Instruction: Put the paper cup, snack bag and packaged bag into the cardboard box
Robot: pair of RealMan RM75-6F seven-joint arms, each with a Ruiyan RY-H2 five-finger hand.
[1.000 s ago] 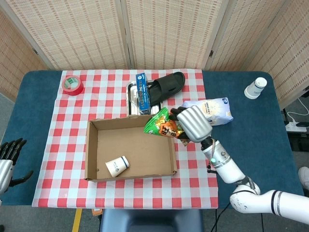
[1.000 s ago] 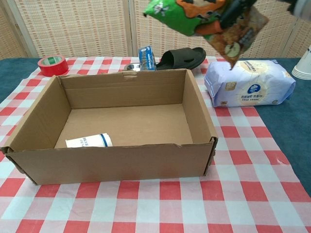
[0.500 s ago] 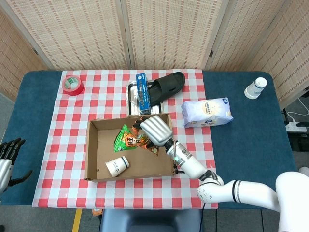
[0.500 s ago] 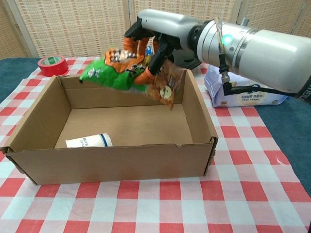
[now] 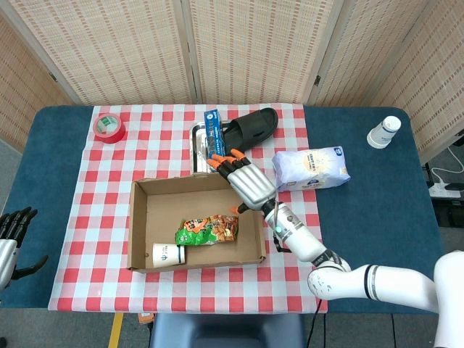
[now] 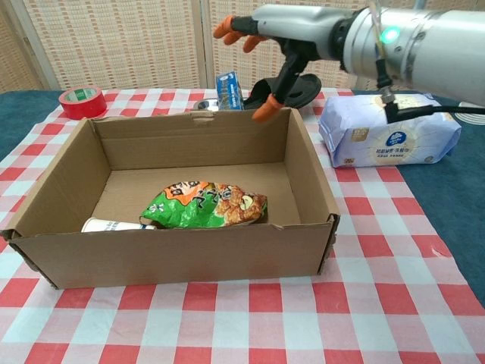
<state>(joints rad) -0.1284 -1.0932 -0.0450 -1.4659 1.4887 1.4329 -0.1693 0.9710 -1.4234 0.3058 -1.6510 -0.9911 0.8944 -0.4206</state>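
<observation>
Checked tablecloth (image 5: 109,210); green-orange snack bag (image 5: 209,230) flat in cardboard box (image 5: 136,225); crinkled

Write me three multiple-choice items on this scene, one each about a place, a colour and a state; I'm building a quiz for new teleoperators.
1. Where does the green and orange snack bag lie?
A. inside the brown cardboard box
B. on the blue table edge
C. on the black slipper

2. What colour is the roll of tape?
A. yellow
B. red
C. white

3. How is the right hand?
A. gripping the snack bag
B. pressing on the white packaged bag
C. open above the box's far wall, holding nothing

Answers:
1 A, the bag rests on the box floor against the white paper cup.
2 B, the roll on the checked cloth is red.
3 C, its fingers are spread and nothing is in them.
</observation>
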